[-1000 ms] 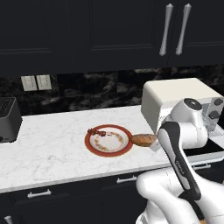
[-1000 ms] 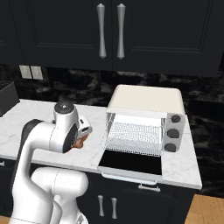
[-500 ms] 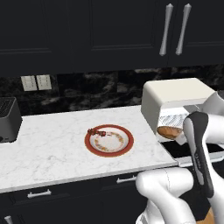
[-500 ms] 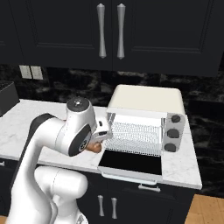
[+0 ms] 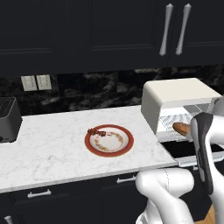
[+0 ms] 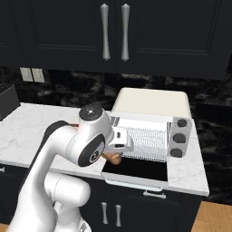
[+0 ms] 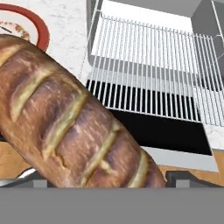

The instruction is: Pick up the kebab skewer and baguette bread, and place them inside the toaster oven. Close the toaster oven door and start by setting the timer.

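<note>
My gripper (image 7: 103, 178) is shut on the baguette bread (image 7: 65, 127), a golden-brown scored loaf lying across the hand view. I hold it in front of the open cream-white toaster oven (image 5: 175, 94), just above its lowered toaster oven door (image 6: 136, 170). One end of the baguette bread (image 5: 180, 127) shows at the oven mouth, and the loaf (image 6: 112, 157) pokes out under the hand. The wire rack (image 7: 148, 57) lies ahead of the loaf. The kebab skewer (image 5: 97, 131) rests on the red-rimmed plate (image 5: 89, 146) on the counter.
A dark grey slot toaster (image 5: 6, 118) stands at the counter's far left. Dark knobs (image 6: 180, 138) line the oven's right side. Dark cabinets with silver handles (image 5: 175, 28) hang above. The plate's rim (image 7: 24, 17) shows at the hand view's upper left.
My arm has swung right, carrying the baguette from beside the plate to the open oven's mouth. The skewer has stayed on the plate.
</note>
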